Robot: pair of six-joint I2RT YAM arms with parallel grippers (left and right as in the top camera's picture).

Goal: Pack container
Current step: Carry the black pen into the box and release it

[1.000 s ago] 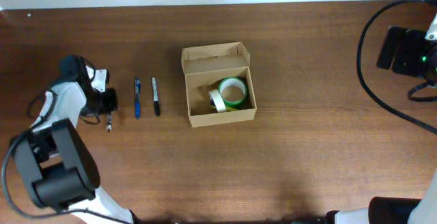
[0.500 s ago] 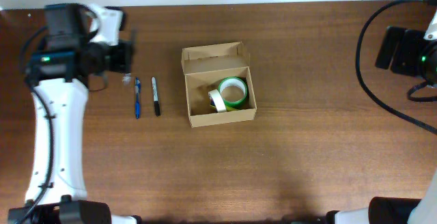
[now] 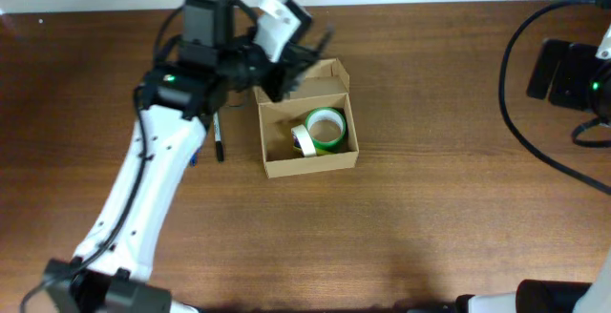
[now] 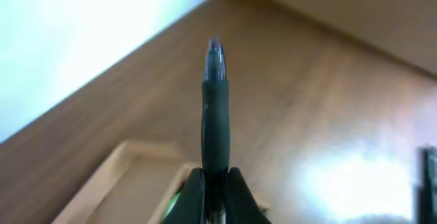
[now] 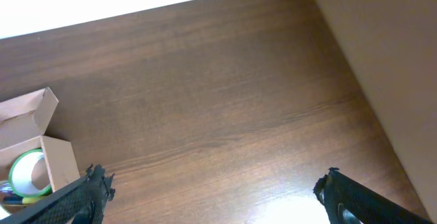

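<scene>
Roughly mid-table, the container [image 3: 310, 166] sat open, flap up at the back. Light thin cardboard, probably; walls would buckle if pinched, so take a side wall near a corner. No writing legible. Left gripper [image 4: 216, 183] clamped on a pen [image 4: 216, 108] over the rear edge; right gripper [image 5: 213, 186] gaped wide, empty.
</scene>
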